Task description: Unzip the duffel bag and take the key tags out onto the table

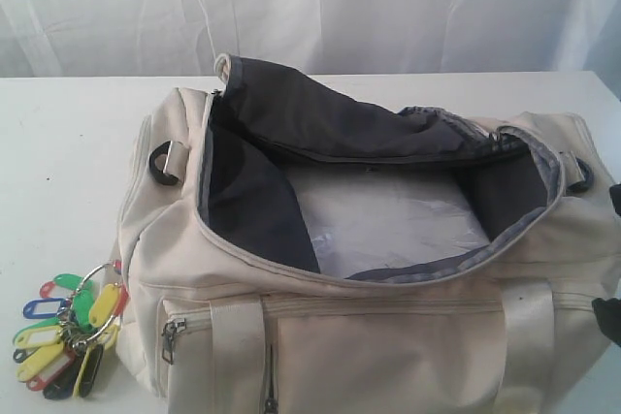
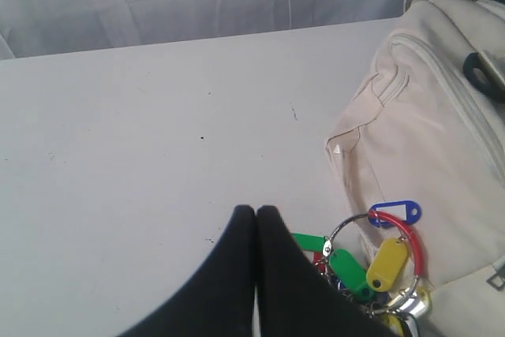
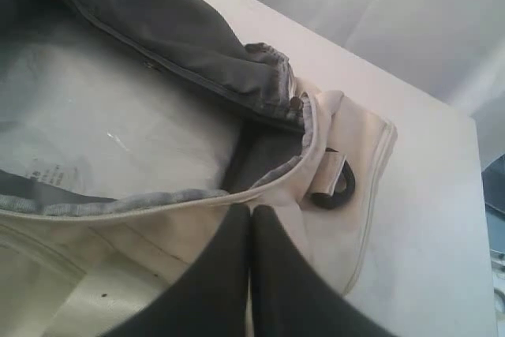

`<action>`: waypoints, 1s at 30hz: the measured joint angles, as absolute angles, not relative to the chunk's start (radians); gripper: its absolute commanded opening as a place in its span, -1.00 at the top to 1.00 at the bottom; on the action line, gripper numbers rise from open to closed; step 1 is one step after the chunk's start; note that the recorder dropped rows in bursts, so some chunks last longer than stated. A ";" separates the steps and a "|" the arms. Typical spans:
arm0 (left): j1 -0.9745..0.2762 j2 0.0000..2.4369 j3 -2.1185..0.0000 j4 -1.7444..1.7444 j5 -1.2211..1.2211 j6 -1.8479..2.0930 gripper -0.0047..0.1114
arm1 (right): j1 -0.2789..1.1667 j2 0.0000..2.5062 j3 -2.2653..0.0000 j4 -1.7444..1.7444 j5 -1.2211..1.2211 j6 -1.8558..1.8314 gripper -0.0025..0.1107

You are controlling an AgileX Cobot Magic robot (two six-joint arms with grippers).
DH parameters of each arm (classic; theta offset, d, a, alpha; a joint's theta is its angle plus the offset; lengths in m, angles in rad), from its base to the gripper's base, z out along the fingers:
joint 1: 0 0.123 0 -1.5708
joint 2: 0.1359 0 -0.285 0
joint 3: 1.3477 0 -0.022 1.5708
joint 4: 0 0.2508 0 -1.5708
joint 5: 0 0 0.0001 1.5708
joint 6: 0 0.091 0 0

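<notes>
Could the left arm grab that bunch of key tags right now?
Probably yes. The key tags lie uncovered on the table beside the duffel bag, close to the left gripper, though its jaws are shut and must open first.

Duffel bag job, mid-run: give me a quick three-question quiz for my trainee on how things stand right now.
1. True or false: the duffel bag has its main zip open, with the dark lining showing.
2. Where are the key tags? A) inside the bag; B) on the table beside the bag's end; C) hanging from a strap.
3. Fill in: the left gripper and right gripper are both ____, holding nothing.

Key: 1 true; 2 B; 3 shut.
</notes>
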State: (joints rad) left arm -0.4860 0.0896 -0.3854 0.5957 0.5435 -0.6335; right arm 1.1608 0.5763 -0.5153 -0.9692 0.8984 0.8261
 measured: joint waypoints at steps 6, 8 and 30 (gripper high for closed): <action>-0.486 0.090 -0.385 0.595 0.544 -0.631 0.92 | 1.161 0.576 -0.515 -0.969 0.898 0.826 0.96; -0.486 0.090 -0.385 0.595 0.544 -0.631 0.92 | 1.161 0.576 -0.515 -0.969 0.898 0.826 0.96; -0.277 0.090 -0.385 0.593 0.546 -0.627 0.92 | 1.161 0.576 -0.515 -0.969 0.879 0.834 0.96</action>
